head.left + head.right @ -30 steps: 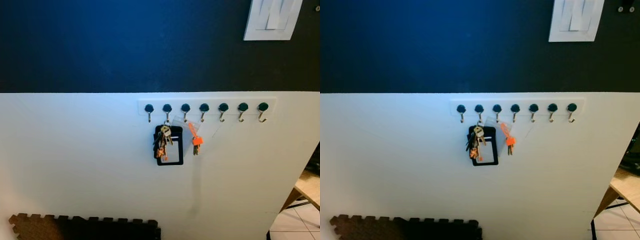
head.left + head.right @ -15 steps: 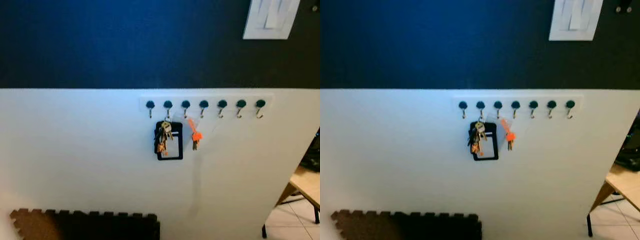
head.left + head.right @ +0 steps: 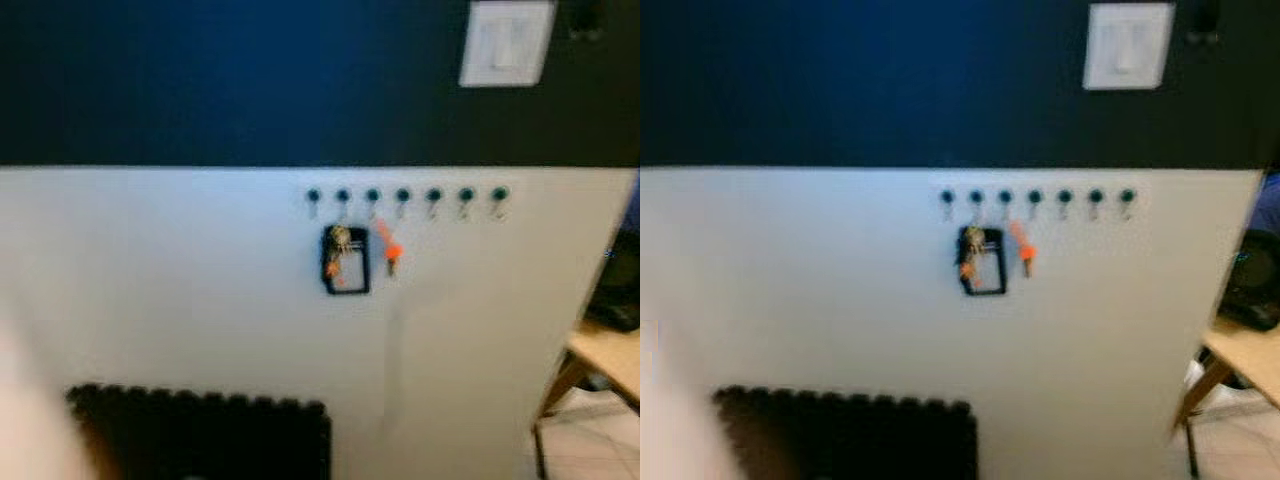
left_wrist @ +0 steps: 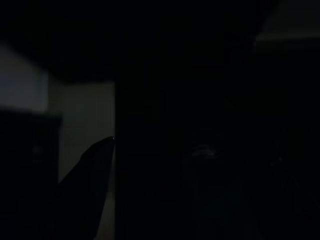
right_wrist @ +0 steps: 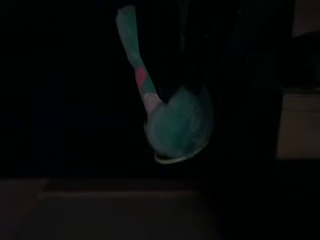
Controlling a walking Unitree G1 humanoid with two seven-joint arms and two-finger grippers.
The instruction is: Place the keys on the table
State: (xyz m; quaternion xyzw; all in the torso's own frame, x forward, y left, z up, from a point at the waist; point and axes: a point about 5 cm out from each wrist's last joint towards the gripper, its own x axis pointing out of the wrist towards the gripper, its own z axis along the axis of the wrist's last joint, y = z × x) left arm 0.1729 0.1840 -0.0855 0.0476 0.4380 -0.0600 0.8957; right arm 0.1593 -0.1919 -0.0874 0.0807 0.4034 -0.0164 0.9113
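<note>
Keys hanging on the hook rail

The keys (image 3: 340, 252) hang from the hook rail (image 3: 405, 196), bench (image 3: 603, 353) to its lower right; you cannot tell either pincer's state. Lift up, then outward.

- Lower wall (image 3: 180, 270): smooth, matt white paint.
- Upper wall (image 3: 200, 80): matt dark blue.
- Keys (image 3: 340, 250): metal, against a black plastic holder (image 3: 348, 275).
- Tabletop (image 3: 608, 355): light wood.
- Floor mat (image 3: 200, 440): dark, matt foam.
</note>
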